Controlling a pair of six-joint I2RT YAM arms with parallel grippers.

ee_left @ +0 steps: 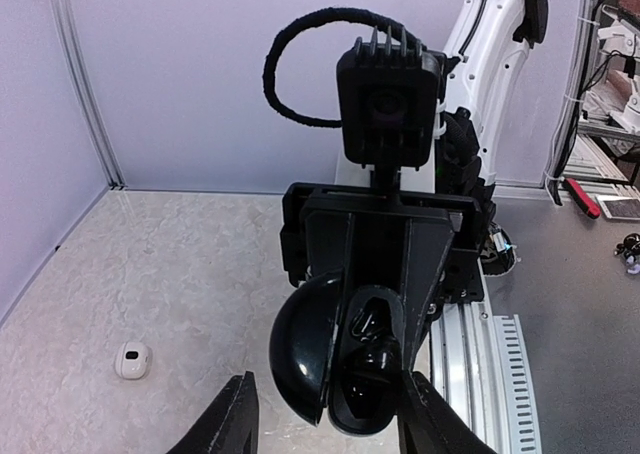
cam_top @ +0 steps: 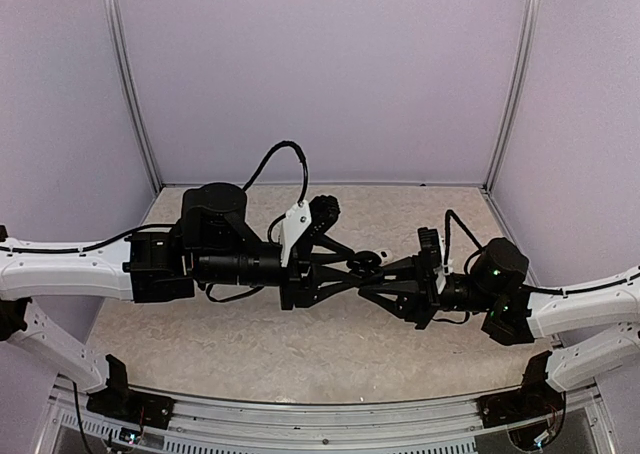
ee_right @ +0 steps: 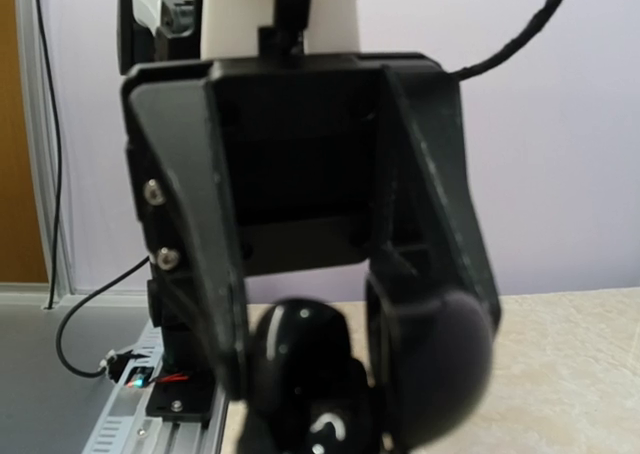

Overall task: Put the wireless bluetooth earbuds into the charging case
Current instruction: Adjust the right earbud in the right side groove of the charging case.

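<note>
- The left pincer (ee_left: 330, 399) is released. Its two fingers (ee_left: 238, 419) stand apart, and I see nothing gripped in them.
- Right in front of it, in the gap between those fingers, is the black case (ee_left: 300, 354). One finger is just beside the edge of the case. I cannot tell if it touches.
- The lid of the case is open and swung out to one side. Something shiny and black sits inside. It may be a black earbud, but I cannot tell.
- The right pincer (cam_top: 378, 270) is clenched on the black case from the far side. It holds the case up in the air, above the surface (ee_left: 180, 274).
- Well off to one side of the left pincer, down on the surface, lies a small white thing (ee_left: 132, 360). It may be a white earbud or a little case. It is too small to tell.
- No other earbuds show in these views.
- I think the step in hand is holding the open case ready so an earbud can go in.
- Next, I think the left pincer must go down to the surface and pinch a tiny earbud softly. Then it must bring the earbud back and set it in its hollow. The right pincer must keep the case steady.
</note>
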